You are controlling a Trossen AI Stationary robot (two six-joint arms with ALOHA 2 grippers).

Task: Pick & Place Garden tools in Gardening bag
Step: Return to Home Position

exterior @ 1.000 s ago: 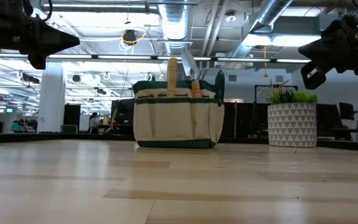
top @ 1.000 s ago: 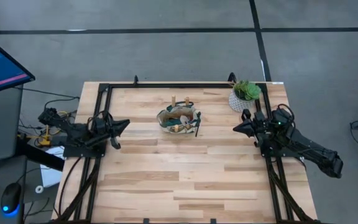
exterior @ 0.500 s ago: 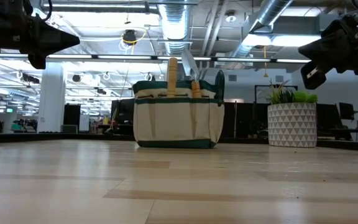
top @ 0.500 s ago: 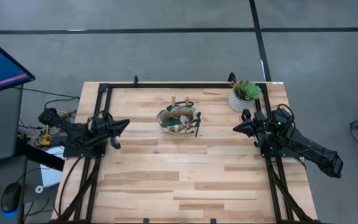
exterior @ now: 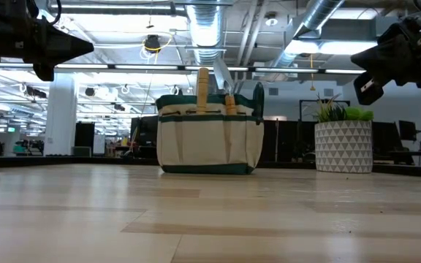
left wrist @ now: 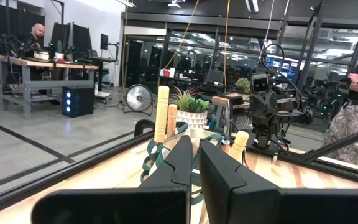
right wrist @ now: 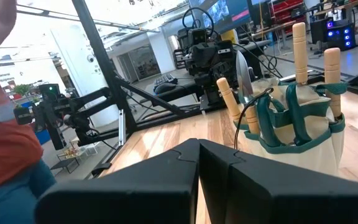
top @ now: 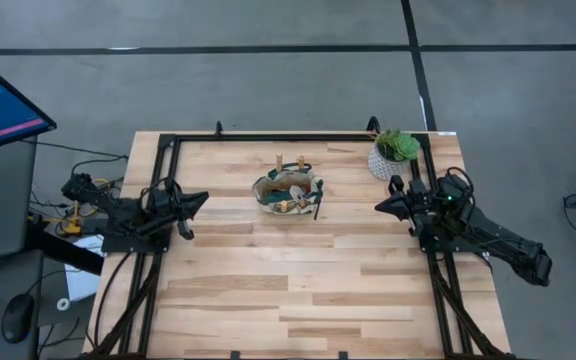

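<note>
The beige gardening bag (top: 287,193) with dark green trim stands on the table's far middle, resting on its base (exterior: 207,169). Wooden trowel handles (exterior: 203,89) and a silver blade (right wrist: 243,73) stick up out of it. My left gripper (top: 202,200) hovers shut at the table's left side, pointing at the bag. My right gripper (top: 380,206) hovers shut at the right side, pointing at the bag. Both are above the table and empty. The glove and shears cannot be told apart inside the bag.
A green plant in a white patterned pot (top: 392,153) stands at the far right corner, close behind my right gripper. A black frame (top: 298,138) runs along the table's far and side edges. Bare wood lies in front of the bag (top: 288,280).
</note>
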